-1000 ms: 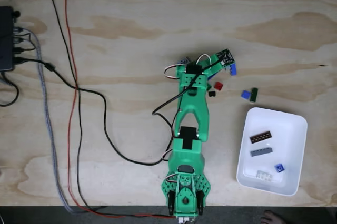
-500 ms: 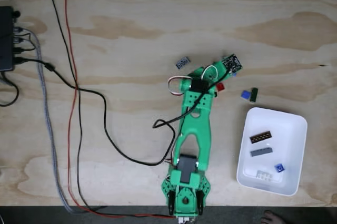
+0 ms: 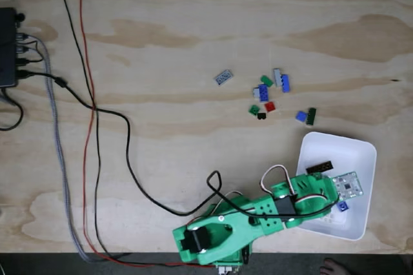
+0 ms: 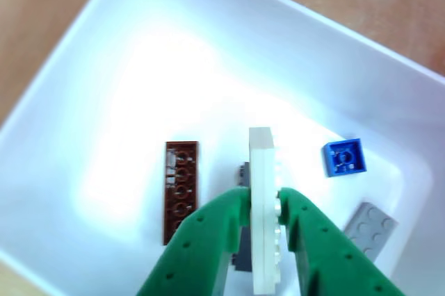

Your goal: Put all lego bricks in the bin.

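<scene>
The green fingers [image 4: 263, 202] are clamped on a white plate [image 4: 262, 206], which stands on edge between them and points up the other view, over the inside of the white bin [image 4: 139, 53]. On the bin floor, a brown plate [image 4: 181, 190] lies just left of the fingers, a blue brick [image 4: 343, 157] up and to their right, and a grey brick [image 4: 370, 224] at their lower right; a dark grey piece [image 4: 243, 240] shows partly under the held plate. The upper left half of the bin floor is bare.

In the fixed view the arm [image 3: 258, 213] reaches from the bottom edge rightward over the bin [image 3: 352, 149], whose far wall sits near the right end of the wooden surface [image 3: 193, 17]. Loose bricks lie well above the bin: a cluster of green, blue, red, grey and black pieces [image 3: 268, 97], a blue and dark green pair [image 3: 306, 116] nearest the bin's top rim, and a lone grey plate [image 3: 223, 77] further left. Cables [image 3: 90, 113] run down the left side.
</scene>
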Motion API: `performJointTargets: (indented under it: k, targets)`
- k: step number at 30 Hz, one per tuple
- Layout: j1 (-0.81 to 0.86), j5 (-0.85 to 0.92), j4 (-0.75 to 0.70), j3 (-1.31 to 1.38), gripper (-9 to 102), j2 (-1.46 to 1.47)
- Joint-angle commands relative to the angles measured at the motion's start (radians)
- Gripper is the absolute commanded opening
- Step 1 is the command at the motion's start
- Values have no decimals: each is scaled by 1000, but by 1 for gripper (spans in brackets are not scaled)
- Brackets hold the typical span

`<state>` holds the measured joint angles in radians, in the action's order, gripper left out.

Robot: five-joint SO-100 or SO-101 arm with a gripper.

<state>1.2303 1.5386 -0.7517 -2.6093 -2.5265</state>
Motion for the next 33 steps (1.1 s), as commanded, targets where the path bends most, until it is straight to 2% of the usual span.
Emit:
performJointTargets:
  k: [1, 3, 6, 8, 11, 15, 21, 25, 30, 33]
  targets:
    - [-6, -40, 94, 28, 25, 49]
    - [-101, -146, -89, 193, 30, 72]
    - [-399, -325, -362, 532, 30, 175]
    - [-644, -422, -407, 687, 30, 279]
    - [-1000, -638, -560, 988, 27, 568]
    - [-1262, -842, -614, 1212, 27, 917]
    - [-1404, -887, -675, 1523, 26, 1333]
    - [-1439, -879, -735, 1621, 26, 1433]
    - [-1359, -856, -735, 1588, 26, 1443]
    - [-1299, -805, -683, 1559, 25, 1457]
